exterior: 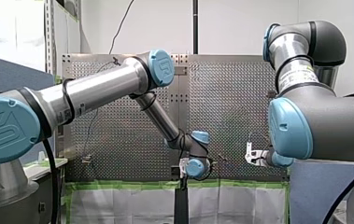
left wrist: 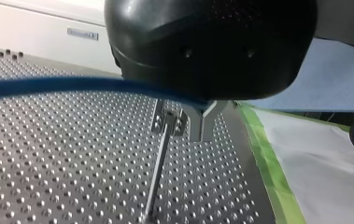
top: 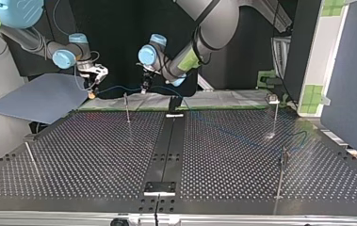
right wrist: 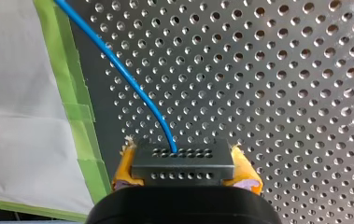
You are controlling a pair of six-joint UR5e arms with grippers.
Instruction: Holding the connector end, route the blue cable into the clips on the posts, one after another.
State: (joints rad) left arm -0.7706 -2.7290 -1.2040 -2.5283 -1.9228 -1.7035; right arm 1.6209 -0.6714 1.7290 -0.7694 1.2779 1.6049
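**Two grippers on one blue cable**

My right gripper [right wrist: 184,169] is clamped on the connector [right wrist: 183,159], a black block with rows of small holes, squeezed between the yellow pads [right wrist: 245,169]. The cable [right wrist: 118,65] leaves the top of the connector, straight ahead of the gripper, and curves away over the table [right wrist: 282,93] toward the strip of green tape [right wrist: 79,112] at its edge.

My left gripper [left wrist: 201,128] has its metal fingers drawn together on the cable, which enters the fork where they meet and stretches off to one side, raised above the holes of the table. Just beside those fingers stands a thin post [left wrist: 158,172] with a clip [left wrist: 167,122] on top. The cable crosses just above the clip; whether it touches the clip I cannot tell.

Seen from across the table, the cable hangs in a shallow line between my two grippers along the far edge. Beyond my left gripper it drops to the table and trails faintly toward the view's right, passing near another post [top: 276,115].
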